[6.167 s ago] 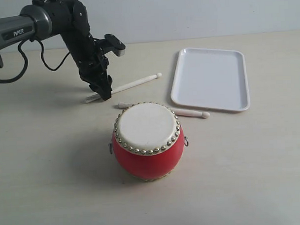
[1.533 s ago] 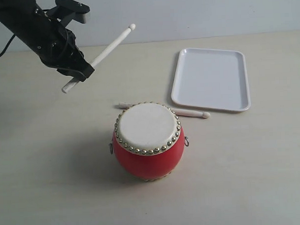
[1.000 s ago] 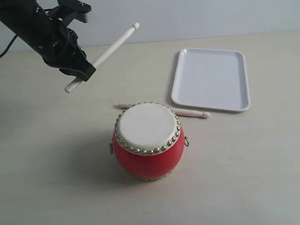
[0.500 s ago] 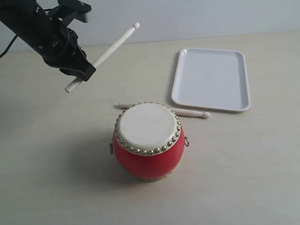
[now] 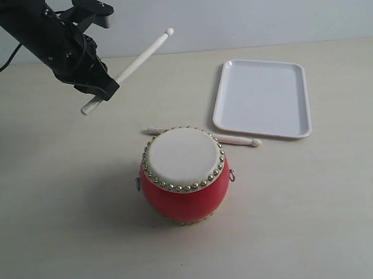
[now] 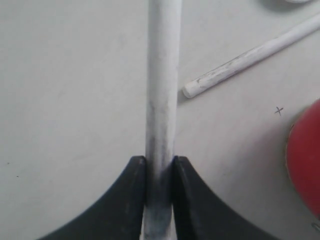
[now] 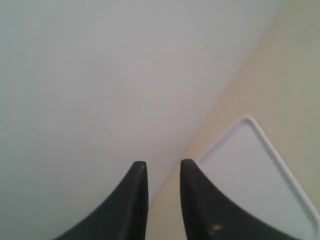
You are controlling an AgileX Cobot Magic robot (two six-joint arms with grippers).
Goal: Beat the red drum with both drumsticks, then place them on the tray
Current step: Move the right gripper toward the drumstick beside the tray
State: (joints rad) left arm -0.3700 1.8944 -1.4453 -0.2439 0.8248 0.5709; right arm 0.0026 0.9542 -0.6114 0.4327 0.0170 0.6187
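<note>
Aloft, left pincer [image 6: 159, 165] clamps drumstick [image 5: 138, 58] near butt, tip slanting upward.

Held drumstick [image 5: 134, 58]: pale, clamped near its butt between left gripper fingers [image 6: 132, 200], tip angled up. Second drumstick [image 5: 235, 139]: flat on table, beyond those fingers, just behind upright red drum [image 5: 185, 182]. White tray [image 5: 261, 97] lies flat, well apart from them.

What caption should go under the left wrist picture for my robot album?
Left gripper grips one drumstick over the table, where the second drumstick and red drum rest.
</note>
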